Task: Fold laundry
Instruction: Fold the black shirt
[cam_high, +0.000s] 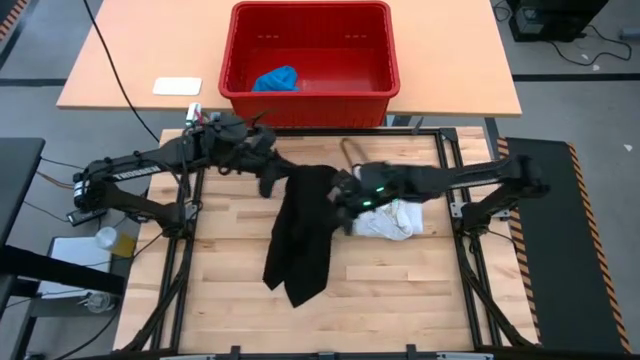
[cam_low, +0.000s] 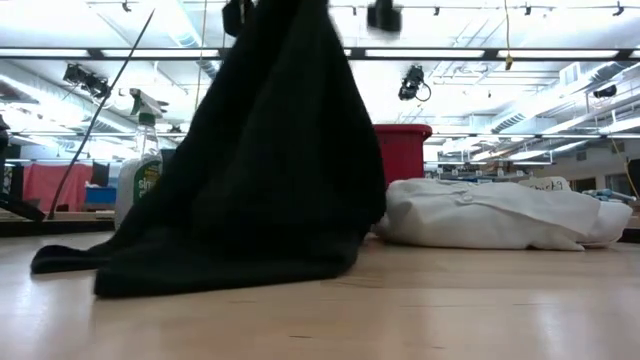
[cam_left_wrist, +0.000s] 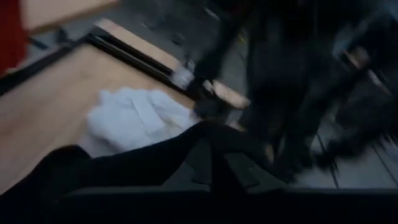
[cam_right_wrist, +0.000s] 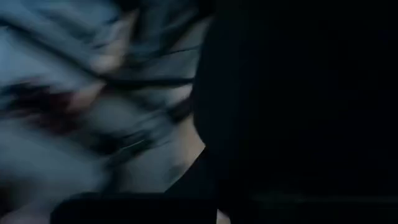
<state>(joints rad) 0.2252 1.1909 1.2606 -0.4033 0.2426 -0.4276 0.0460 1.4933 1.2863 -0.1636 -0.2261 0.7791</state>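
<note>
Wooden slat table (cam_high: 380, 290) under both arms; a second, paler table (cam_high: 150, 60) stands beyond its far edge.

Left gripper (cam_high: 268, 183): raised above the table's far-middle, clenched on the top edge of the black garment (cam_high: 300, 235). Its own wrist view shows black cloth draped across the fingers.

Right gripper (cam_high: 340, 198): just right of the left one, against the same garment's upper right edge. The fingers are hidden in dark cloth in the high view and the wrist view is filled with black fabric, so I cannot tell whether it grips the cloth or only touches it.

Black garment: hangs from the grippers as a long drape. In the low view its lower part (cam_low: 230, 240) lies bunched on the tabletop, spreading toward the left.

White garment (cam_high: 390, 220): crumpled heap on the table just right of the black one, below the right arm. In the low view (cam_low: 500, 215) it rests flat on the wood, close beside the black drape.

Blue garment (cam_high: 276, 79): lies in the left part of the red basket (cam_high: 310, 100), which stands on the far table.

Spray bottle (cam_low: 140, 180): seen left of the black drape in the low view.
</note>
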